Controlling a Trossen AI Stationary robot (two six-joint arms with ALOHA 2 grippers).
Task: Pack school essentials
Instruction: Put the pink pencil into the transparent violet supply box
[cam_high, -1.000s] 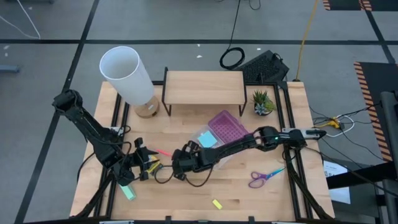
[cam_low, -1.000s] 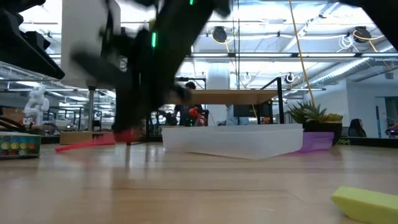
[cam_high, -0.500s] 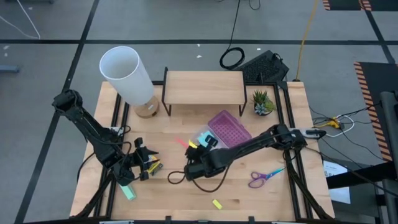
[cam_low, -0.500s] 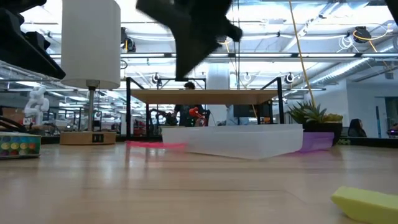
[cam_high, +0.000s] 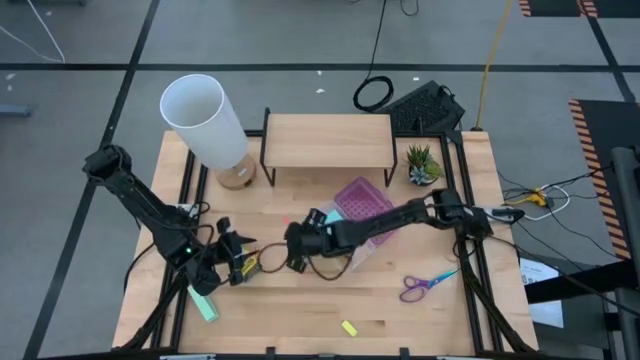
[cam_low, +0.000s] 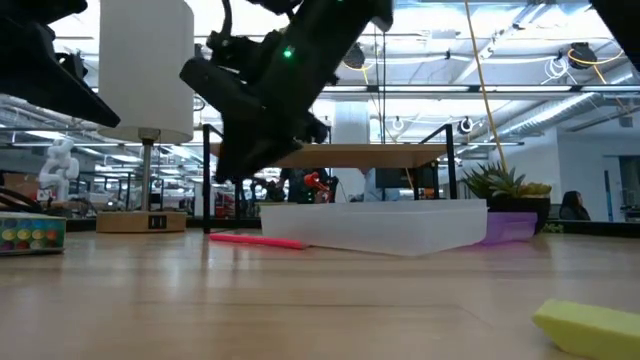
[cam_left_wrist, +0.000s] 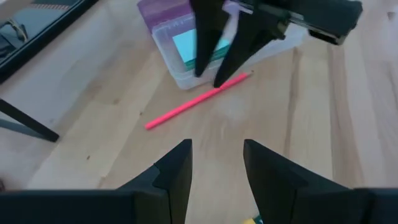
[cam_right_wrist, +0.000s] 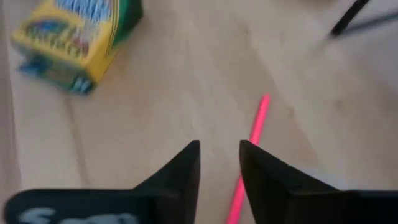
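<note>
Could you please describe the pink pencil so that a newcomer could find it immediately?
Start at the clear plastic box with the purple lid near the table's middle. The pink pencil lies flat on the wood beside it, under the right gripper. It is the only thin bright pink stick there.

You have the lamp (cam_high: 207, 122) at the far left of the surface (cam_high: 380, 310), the shelf (cam_high: 327, 140) to its right, and the plant (cam_high: 421, 164) right of that. Near the middle lies the open case (cam_high: 362, 205) with a pad (cam_left_wrist: 189, 45) in it; the pencil (cam_left_wrist: 197, 100) lies just left of the case. The crayon box (cam_right_wrist: 78, 42) sits farther left. The scissors (cam_high: 425, 285) lie near right, and the small block (cam_high: 349, 327) lies at the near edge.
</note>
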